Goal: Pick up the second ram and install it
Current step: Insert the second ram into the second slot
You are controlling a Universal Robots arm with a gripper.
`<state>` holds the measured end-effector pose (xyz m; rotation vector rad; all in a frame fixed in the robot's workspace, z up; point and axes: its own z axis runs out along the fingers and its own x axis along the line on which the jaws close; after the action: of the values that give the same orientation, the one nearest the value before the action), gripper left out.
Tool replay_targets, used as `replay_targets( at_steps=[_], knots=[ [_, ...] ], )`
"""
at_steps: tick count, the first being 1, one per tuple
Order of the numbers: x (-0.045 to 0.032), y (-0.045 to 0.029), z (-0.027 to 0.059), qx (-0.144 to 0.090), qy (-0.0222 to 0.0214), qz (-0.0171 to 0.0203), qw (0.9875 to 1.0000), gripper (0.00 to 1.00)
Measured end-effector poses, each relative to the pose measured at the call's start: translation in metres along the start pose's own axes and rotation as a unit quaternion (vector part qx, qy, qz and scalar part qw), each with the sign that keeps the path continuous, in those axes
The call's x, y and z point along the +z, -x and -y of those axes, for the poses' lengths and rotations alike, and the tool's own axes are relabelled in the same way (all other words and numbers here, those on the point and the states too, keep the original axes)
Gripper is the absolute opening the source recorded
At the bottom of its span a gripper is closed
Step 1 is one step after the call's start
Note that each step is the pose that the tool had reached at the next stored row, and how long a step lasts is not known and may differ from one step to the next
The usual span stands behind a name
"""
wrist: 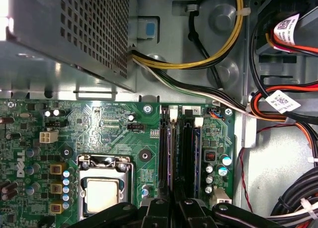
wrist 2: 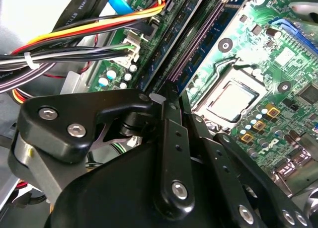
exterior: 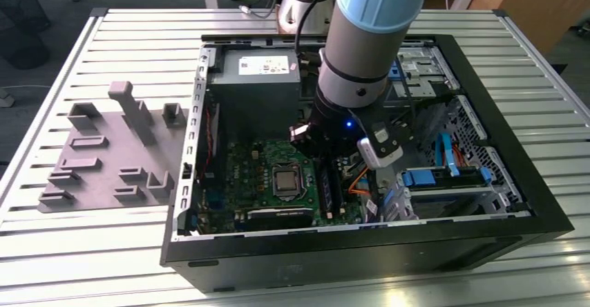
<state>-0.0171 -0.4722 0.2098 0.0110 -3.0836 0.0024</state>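
The gripper [wrist: 171, 208] hangs low over the memory slots [wrist: 186, 153], its black fingers [wrist 2: 171, 133] drawn together on the edge of the second ram [wrist 2: 191, 49], which stands along the slots of the green motherboard [wrist: 114, 128]. The processor socket [wrist 2: 231, 101] lies just beside. In the exterior view, the arm [exterior: 364, 58] reaches into the open computer case [exterior: 516, 182] on a slatted table [exterior: 120, 30], beside a grey fixture [exterior: 110, 151]. White cable tags [wrist: 282, 100] carry print too small to read.

arm [exterior: 369, 37] reaches down into open pc case [exterior: 516, 203], over green mobo [exterior: 276, 175]; grey fixture [exterior: 110, 155] beside.
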Motion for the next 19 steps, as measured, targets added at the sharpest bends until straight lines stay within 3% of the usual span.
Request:
replay_targets(
  at_steps=[19],
  knots=[
    [-0.0019,0.0004,0.0001,0.002,0.0003,-0.0001,1.0000,0.14]
  ],
)
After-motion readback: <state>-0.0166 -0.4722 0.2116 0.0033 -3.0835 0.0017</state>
